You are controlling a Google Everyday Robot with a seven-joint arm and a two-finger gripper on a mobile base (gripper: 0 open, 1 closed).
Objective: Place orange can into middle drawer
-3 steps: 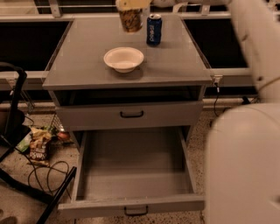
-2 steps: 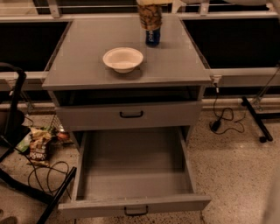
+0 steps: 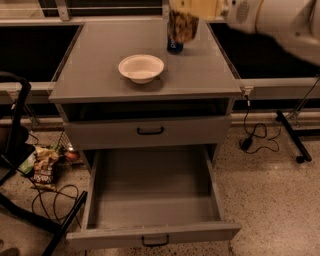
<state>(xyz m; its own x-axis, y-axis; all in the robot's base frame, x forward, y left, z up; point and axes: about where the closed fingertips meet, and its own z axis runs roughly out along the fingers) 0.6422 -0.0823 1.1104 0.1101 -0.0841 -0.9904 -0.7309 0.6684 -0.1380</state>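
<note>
The orange can [image 3: 182, 26], mottled orange-brown and gold, hangs in the air above the back of the cabinet top [image 3: 100, 80]. My gripper [image 3: 186, 11] comes in from the upper right and is shut on the can's upper part. The can hides most of a blue Pepsi can [image 3: 174, 46] standing behind it. The middle drawer [image 3: 150, 200] is pulled fully open below, grey and empty, with its black handle [image 3: 155, 241] at the front. The grey drawer above it [image 3: 150, 131] is closed.
A white bowl [image 3: 141, 67] sits on the cabinet top, left of the cans. Snack bags [image 3: 45, 167] and cables lie on the floor at the left by a black stand [image 3: 15, 120]. More cables [image 3: 255, 132] and a black stand foot [image 3: 292, 135] are at the right.
The orange can in my gripper has shifted right, in front of the Pepsi can. My arm has left the right foreground and now shows only at the upper right.
</note>
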